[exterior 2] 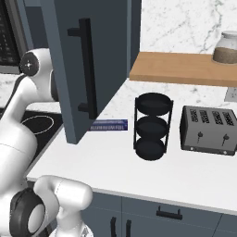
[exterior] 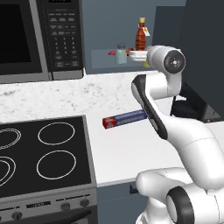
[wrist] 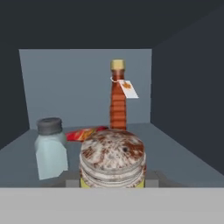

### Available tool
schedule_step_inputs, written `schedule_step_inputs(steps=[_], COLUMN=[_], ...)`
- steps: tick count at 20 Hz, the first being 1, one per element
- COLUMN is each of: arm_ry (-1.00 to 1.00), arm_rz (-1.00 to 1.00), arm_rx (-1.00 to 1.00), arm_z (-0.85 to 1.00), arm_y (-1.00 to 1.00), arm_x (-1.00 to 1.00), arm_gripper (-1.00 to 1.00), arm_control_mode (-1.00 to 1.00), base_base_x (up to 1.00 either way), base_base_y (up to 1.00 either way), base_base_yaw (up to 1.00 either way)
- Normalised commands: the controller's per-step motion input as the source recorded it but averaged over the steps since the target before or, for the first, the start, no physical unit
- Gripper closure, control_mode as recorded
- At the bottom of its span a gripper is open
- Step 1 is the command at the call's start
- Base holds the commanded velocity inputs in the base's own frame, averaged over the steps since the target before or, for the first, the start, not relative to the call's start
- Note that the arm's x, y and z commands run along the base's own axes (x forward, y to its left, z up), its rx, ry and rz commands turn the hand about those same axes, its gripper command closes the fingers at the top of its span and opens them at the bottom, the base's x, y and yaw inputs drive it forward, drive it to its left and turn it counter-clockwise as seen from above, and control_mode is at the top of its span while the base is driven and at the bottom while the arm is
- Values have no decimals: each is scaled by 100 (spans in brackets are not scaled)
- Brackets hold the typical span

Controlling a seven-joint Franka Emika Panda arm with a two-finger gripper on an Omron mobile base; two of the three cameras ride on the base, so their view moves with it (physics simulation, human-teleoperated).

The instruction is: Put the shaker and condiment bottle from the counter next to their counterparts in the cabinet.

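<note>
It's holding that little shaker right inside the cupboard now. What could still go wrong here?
1. The pale shaker stands close beside the held shaker; a sideways drift could knock it over.
2. The tall bottle stands upright just behind; pushing too deep might topple it onto the red packet.
3. If the fingers open before the shaker's base sits on the shelf, it may drop and roll.

Light was even and flat over the counter, with only faint soft shadows. The cabinet interior was dim. Rendering was slightly soft, without glare.
</note>
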Motion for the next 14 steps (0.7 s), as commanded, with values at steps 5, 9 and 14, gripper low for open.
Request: schedule_step_inputs(steps=[5, 9, 14], arm_ry=[2, 1, 1], arm_rz=[0, 1, 2], arm_rx=[0, 0, 0], arm_z=[-2, -1, -3], arm_y=[1, 4, 8], arm_x=[15, 11, 6], arm_gripper=[100, 100, 100], arm_control_mode=[-100, -100, -100], base_base_x=[0, 0, 0], base_base_y=[0, 0, 0], base_base_yaw=[0, 0, 0])
